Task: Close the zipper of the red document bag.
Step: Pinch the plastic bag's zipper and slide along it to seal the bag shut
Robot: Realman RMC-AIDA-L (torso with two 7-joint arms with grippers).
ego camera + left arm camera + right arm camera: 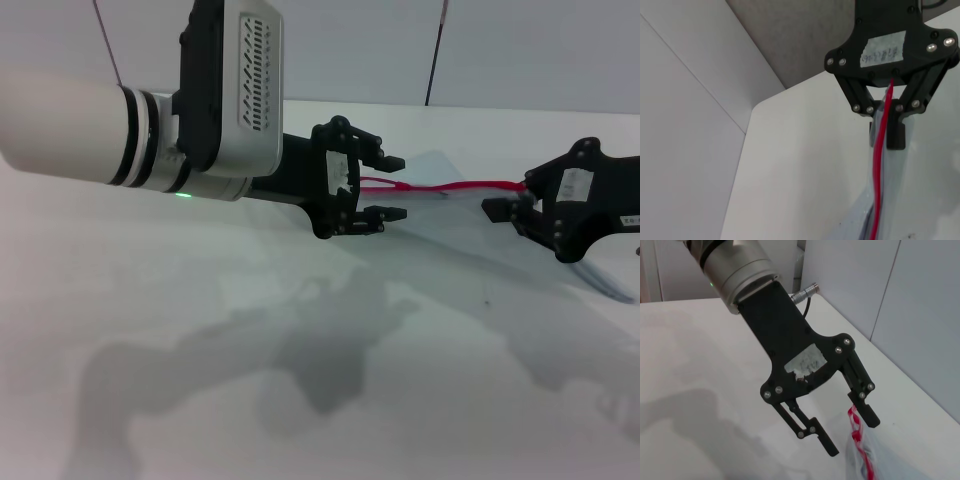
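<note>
White tabletop backed by pale wall panels carries the red document bag [470,235], lifted and sagging between both arms. At the bag's left end the left gripper [385,187] hangs with jaws apart, the zipper [440,188] running loosely between them. At its right end the right gripper [508,209] is clamped on the zipper. Slack could twist the strip and jam the slider.

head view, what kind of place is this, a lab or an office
Probably a lab or test bench, though that is a guess. A bare white table stands against plain grey wall panels, and the only thing on it is the bag, held up by the right hand.
</note>
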